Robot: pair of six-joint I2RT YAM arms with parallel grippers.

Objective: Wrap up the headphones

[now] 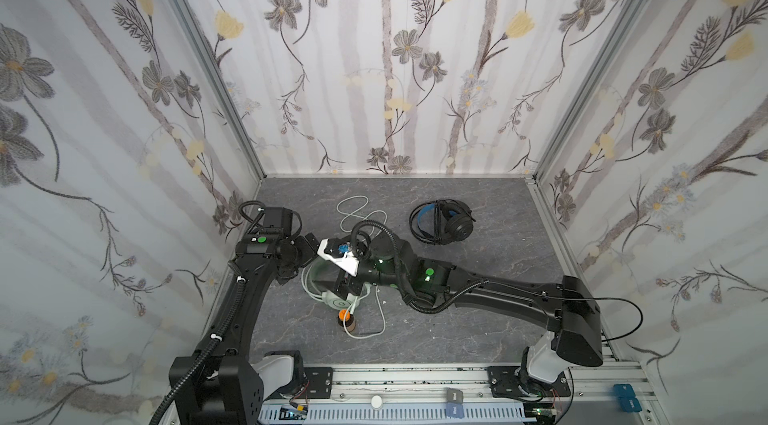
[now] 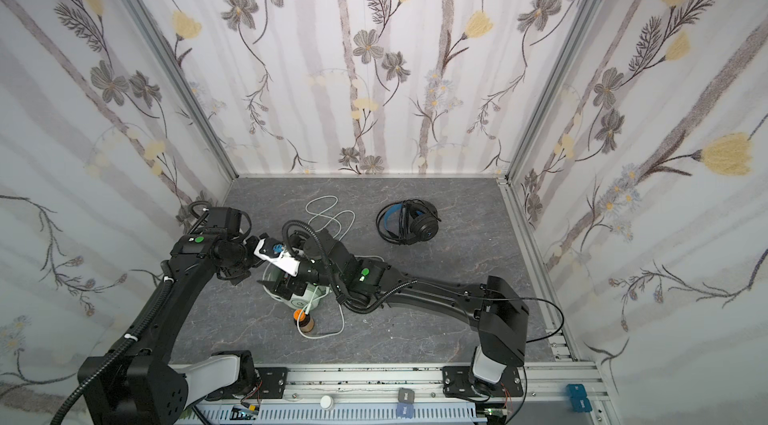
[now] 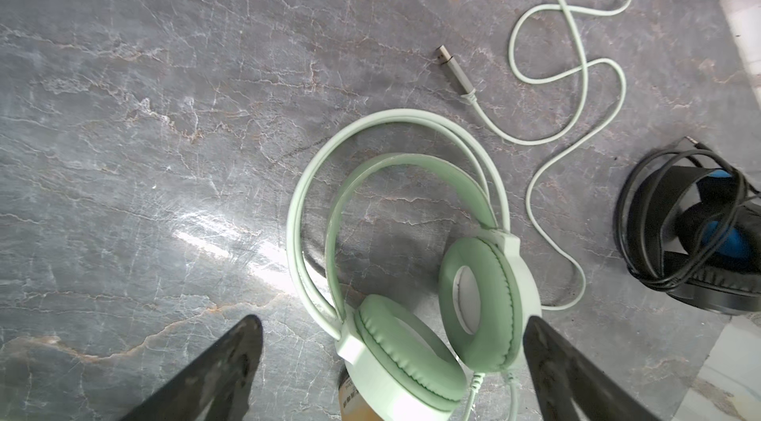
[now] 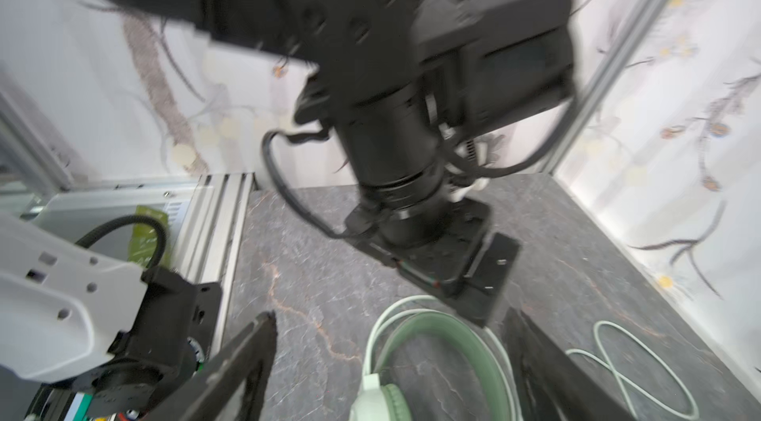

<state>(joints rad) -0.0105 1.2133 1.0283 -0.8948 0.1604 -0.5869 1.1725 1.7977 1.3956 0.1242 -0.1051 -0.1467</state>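
The mint-green headphones [image 1: 338,302] [image 2: 300,301] lie on the grey marble floor, mostly under my two wrists. Their white cable [image 1: 353,211] loops toward the back wall and ends in a USB plug [image 3: 455,73]. My left gripper [image 3: 393,318] is open above the two ear cups [image 3: 477,299], touching neither. My right gripper [image 4: 391,316] is open too, its fingers [image 4: 247,357] high above the green headband [image 4: 453,336] without gripping it. The black headphones [image 1: 442,221] [image 3: 700,233], with a blue inner band, lie at the back right with their black cable wound round them.
A small brown bottle with an orange cap [image 1: 347,319] [image 2: 305,321] stands right next to the green ear cups. More white cable [image 1: 380,319] curves round it. Floral walls close in three sides; an aluminium rail [image 1: 415,377] runs along the front.
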